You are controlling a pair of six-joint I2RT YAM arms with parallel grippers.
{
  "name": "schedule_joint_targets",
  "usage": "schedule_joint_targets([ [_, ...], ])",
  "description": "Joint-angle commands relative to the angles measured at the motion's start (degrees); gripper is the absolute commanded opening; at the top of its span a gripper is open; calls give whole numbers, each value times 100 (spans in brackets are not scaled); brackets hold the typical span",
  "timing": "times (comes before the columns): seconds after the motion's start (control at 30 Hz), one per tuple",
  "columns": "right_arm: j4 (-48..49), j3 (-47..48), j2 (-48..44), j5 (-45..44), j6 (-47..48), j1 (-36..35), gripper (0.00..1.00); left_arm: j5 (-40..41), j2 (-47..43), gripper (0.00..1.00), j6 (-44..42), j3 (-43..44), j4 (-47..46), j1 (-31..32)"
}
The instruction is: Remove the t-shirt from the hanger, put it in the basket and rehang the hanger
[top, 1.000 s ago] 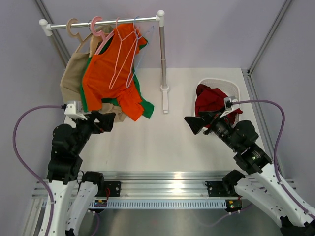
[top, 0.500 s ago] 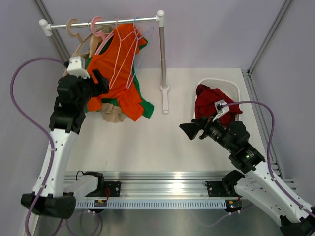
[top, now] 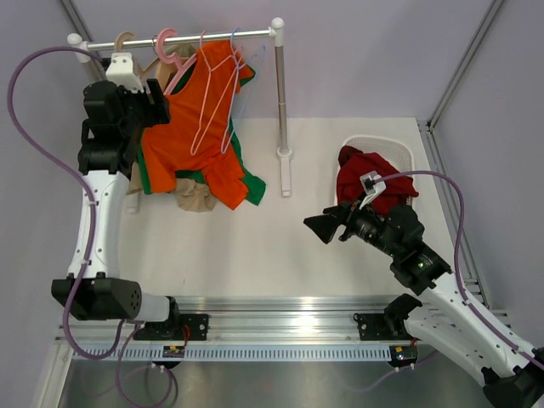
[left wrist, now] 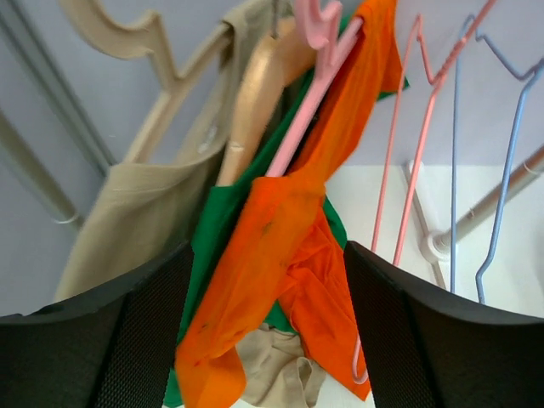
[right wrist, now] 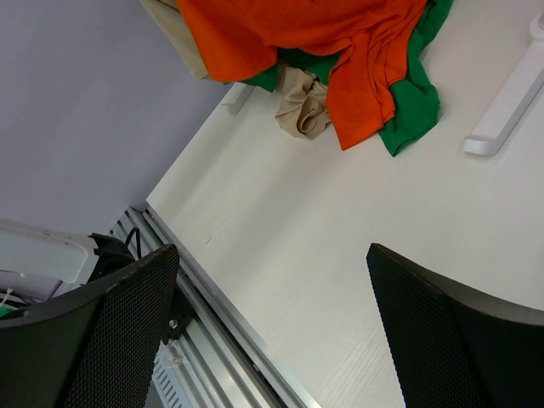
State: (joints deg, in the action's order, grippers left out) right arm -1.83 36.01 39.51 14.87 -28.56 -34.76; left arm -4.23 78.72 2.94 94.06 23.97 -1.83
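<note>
Orange t-shirt (top: 191,127) is still hung on the hanger (top: 166,42) at the rack (top: 212,36). The left tool (top: 161,104) has been raised to its shoulder, jaws spread with fabric between them, nothing pinched; a grasp seems imminent. The right tool (top: 317,228) is held spread, idle. A red garment (top: 361,174) is held in the basket (top: 382,140).

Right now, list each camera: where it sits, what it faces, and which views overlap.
Top external: above and behind the arm bases, looking down at the table, the clothes rack and both arms.
Left wrist: on the raised left arm, facing the orange t-shirt on the pink hanger; its own fingers frame the bottom.
Right wrist: on the right arm over the table, looking down and across at the t-shirt's lower end; its own fingers show.
Shared: both wrist views show the t-shirt and the green shirt.
</note>
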Motion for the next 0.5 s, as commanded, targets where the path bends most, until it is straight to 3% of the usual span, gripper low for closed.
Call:
schedule_joint_targets([
  [0.0, 253, 126, -31, 218, 26, -39, 99, -798, 336, 72, -162, 262, -85, -2],
  [0.27, 209, 126, 13, 147, 87, -39, 99, -712, 785, 68, -136, 455, -85, -2],
  [0.47, 209, 134, 31, 77, 122, -39, 99, -596, 557, 68, -101, 201, -488, 7],
])
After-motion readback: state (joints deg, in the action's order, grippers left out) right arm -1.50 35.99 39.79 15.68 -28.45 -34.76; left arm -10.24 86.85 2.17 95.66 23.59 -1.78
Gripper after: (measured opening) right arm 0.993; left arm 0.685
